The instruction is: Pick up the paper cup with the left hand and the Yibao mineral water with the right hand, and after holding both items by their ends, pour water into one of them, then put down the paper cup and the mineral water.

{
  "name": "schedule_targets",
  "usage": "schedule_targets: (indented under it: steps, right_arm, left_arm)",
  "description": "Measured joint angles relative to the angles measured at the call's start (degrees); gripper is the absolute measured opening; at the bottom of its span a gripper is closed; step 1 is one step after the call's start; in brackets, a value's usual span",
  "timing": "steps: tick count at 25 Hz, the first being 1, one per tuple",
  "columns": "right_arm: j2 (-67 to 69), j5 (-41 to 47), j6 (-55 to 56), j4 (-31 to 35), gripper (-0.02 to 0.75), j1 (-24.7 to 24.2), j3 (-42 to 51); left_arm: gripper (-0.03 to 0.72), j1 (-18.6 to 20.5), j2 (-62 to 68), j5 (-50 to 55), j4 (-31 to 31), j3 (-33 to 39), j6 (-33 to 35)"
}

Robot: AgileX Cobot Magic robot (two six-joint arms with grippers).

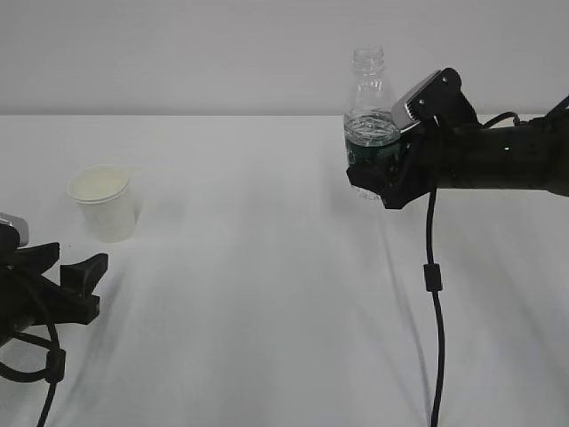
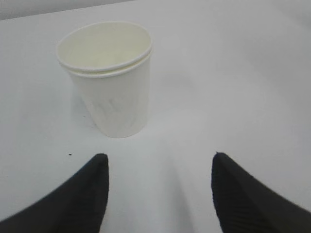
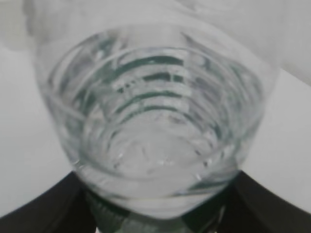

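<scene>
The paper cup (image 1: 105, 203) stands upright on the white table (image 1: 267, 294) at the left of the scene, toward the near side, its mouth open and its cream inside showing. In the left wrist view the paper cup (image 2: 109, 80) sits just beyond the left hand's two black fingertips (image 2: 85, 194), roughly in line with the left one, and nothing touches it. The left hand (image 1: 71, 283) rests low at the near left edge, close to the cup and on its near side, with its fingers spread wide apart.

The Yibao mineral water (image 1: 370, 124) is upright and uncapped at the right centre, farther back than the cup. The right hand (image 1: 378, 182) reaches in from the right edge and pinches the bottle at its lower part, around and below the dark green label band; the bottle's base appears lifted off the table. In the right wrist view the bottle (image 3: 155, 121) fills the picture, its clear ribbed wall and water seen close, with a black finger (image 3: 43, 213) pressed at each lower side.

A black cable (image 1: 434, 294) hangs from the right arm down to the near edge
</scene>
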Motion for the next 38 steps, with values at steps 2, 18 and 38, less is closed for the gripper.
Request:
schedule_targets:
  steps: [2, 18, 38]
  right_arm:
    - [0.0, 1.2, -0.2, 1.4, 0.465, 0.0, 0.0]
    - [0.0, 6.5, -1.6, 7.9, 0.465, 0.0, 0.0]
    - [0.0, 6.9, -2.8, 10.0, 0.465, 0.0, 0.0]
  left_arm:
    - [0.474, 0.0, 0.0, 0.0, 0.0, 0.0, 0.0]
    - [0.467, 0.0, 0.0, 0.0, 0.1, 0.0, 0.0]
    - [0.474, 0.0, 2.3, 0.0, -0.3, -4.1, 0.0]
